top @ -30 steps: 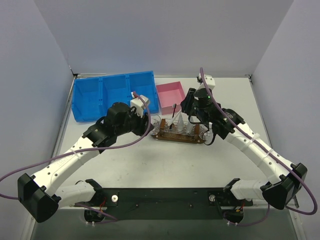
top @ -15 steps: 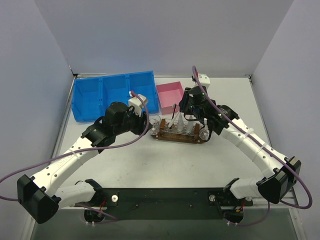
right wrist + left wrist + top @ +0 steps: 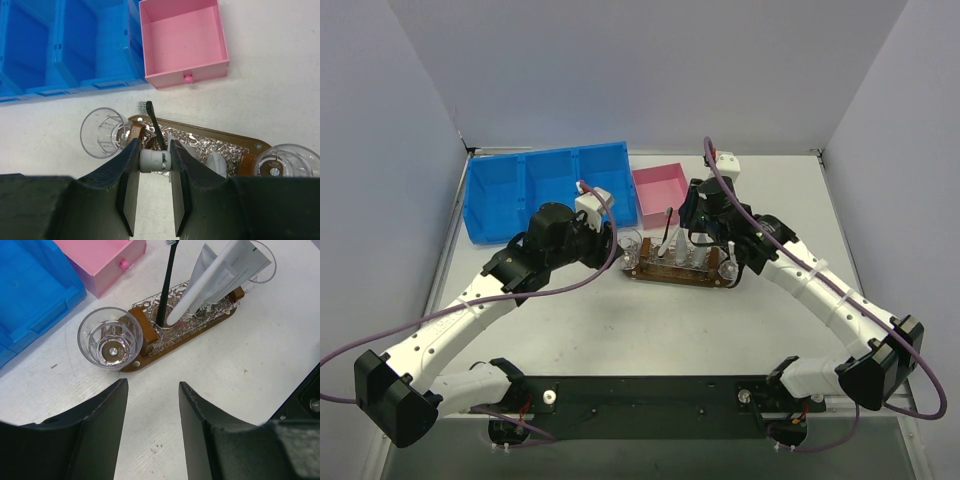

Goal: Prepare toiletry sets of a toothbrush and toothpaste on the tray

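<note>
White toothbrush [image 3: 151, 161] pinched in the right end effector [image 3: 154, 154] above the wooden tray [image 3: 225, 136]; left end effector [image 3: 152, 389] hangs half-open, holding nothing, just beside it.

The left arm [image 3: 470, 310] and right arm [image 3: 825, 295] are built of white links with black joints, and a purple cable [image 3: 370, 338] is looped along each. Broad matte-black fingers are fitted to the left gripper [image 3: 152, 386] and right gripper [image 3: 154, 161].
</note>
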Robot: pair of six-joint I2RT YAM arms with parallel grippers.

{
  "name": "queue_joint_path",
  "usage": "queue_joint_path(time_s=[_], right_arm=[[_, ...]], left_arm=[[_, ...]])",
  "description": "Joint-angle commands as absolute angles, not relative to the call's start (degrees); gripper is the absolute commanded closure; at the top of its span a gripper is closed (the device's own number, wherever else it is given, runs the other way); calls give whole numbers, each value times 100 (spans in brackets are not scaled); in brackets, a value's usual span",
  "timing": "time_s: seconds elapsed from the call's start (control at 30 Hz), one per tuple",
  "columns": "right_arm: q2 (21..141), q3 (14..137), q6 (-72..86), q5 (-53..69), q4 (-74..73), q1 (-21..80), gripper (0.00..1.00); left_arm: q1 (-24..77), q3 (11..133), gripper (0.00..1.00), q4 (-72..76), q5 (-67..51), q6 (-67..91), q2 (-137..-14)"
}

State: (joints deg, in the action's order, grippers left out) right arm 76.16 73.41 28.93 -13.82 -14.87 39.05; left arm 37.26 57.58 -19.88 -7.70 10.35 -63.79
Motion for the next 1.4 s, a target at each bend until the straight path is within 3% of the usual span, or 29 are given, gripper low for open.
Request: queue_joint_path(time_s=[0.0, 1.37], right_arm=[[6953, 6657, 3137, -1775, -1030, 4043, 100], [6346, 5177, 2962, -3797, 712, 5142, 100]], left_arm=[[3683, 5739, 45, -1696, -852, 1116, -6223], [3700, 5643, 45, -1723, -1187, 1468, -6311]])
